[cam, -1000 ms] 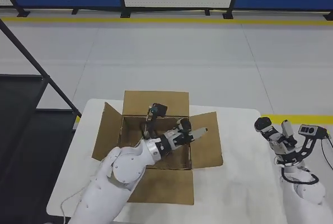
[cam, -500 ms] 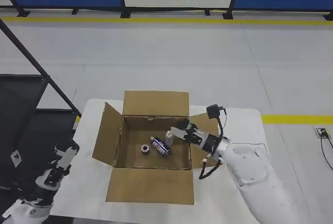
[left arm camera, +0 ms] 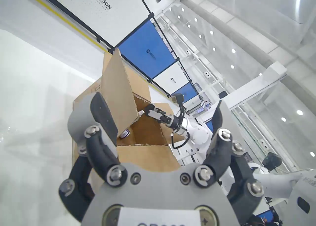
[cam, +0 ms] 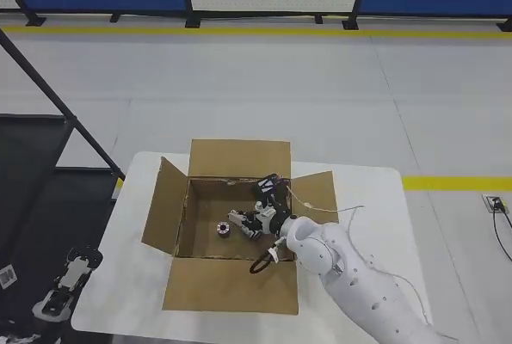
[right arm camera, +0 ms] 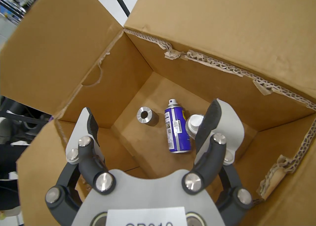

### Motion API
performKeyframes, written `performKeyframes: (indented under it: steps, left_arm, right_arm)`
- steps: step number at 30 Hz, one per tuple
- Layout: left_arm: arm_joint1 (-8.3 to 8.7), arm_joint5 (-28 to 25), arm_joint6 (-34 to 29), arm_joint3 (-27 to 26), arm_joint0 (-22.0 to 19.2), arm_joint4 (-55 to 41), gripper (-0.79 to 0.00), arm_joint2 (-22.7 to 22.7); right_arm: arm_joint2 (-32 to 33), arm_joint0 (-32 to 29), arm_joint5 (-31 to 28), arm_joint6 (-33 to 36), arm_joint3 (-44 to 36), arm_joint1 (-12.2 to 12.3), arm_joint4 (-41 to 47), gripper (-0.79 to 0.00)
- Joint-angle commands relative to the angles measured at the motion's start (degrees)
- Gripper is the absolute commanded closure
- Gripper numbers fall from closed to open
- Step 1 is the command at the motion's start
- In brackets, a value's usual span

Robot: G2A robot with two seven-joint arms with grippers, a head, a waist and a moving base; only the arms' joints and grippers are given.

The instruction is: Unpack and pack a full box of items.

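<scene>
An open cardboard box [cam: 238, 159] stands in the middle of the white table [cam: 367, 258]. On its floor lie a short metal cylinder [right arm camera: 147, 116], a blue spray can [right arm camera: 176, 131] on its side and a white-capped bottle [right arm camera: 195, 124], partly hidden behind one finger. My right gripper [right arm camera: 151, 110] hangs open inside the box above these items, holding nothing; in the top view this right gripper [cam: 256, 215] sits over the can. My left gripper [cam: 62, 288] is off the table's left edge, and in its own wrist view the left gripper [left arm camera: 160, 118] is open and empty.
All four box flaps [cam: 161, 202] are folded outward, and the torn rim [right arm camera: 209, 61] stands close around my right gripper. A black frame [cam: 49, 95] stands left of the table. Bare tabletop lies right of the box.
The left arm has pulled out of the box and dropped beside the table's left edge. The right arm has come over from the right and moved down into the box.
</scene>
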Motion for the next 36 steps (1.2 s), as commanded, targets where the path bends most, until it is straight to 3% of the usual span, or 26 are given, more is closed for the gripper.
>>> performKeyframes:
  steps: [1, 12, 24, 32, 33, 36]
  left_arm:
    - [-0.01, 0.04, 0.09, -0.02, 0.04, 0.03, -0.785, -0.03]
    - [-0.01, 0.04, 0.09, -0.02, 0.04, 0.03, -0.785, -0.03]
    - [0.26, 0.85, -0.67, -0.09, -0.29, -0.43, -0.785, 0.42]
    - [0.36, 1.15, 0.03, 0.56, -0.5, -0.63, -0.785, 0.45]
    - [0.37, 1.18, 0.14, 0.67, -0.54, -0.69, -0.785, 0.44]
    - [0.42, 1.29, 0.22, 0.88, -0.64, -0.89, -0.785, 0.46]
  right_arm:
    - [-0.14, -0.47, 2.3, -2.11, -0.87, -0.28, -1.47, -0.785]
    - [0.1, -1.34, 2.63, -2.98, -1.16, -0.27, -1.87, -0.785]
    - [-3.09, 3.46, 5.46, 12.85, 2.37, -1.6, -10.57, -0.785]
    - [-6.2, 8.89, 6.83, 16.11, 10.81, -4.44, -10.26, -0.785]
    - [-6.46, 9.43, 6.9, 16.08, 11.82, -4.79, -10.12, -0.748]
    - [-7.17, 10.87, 7.6, 15.68, 14.68, -5.78, -10.18, -0.385]
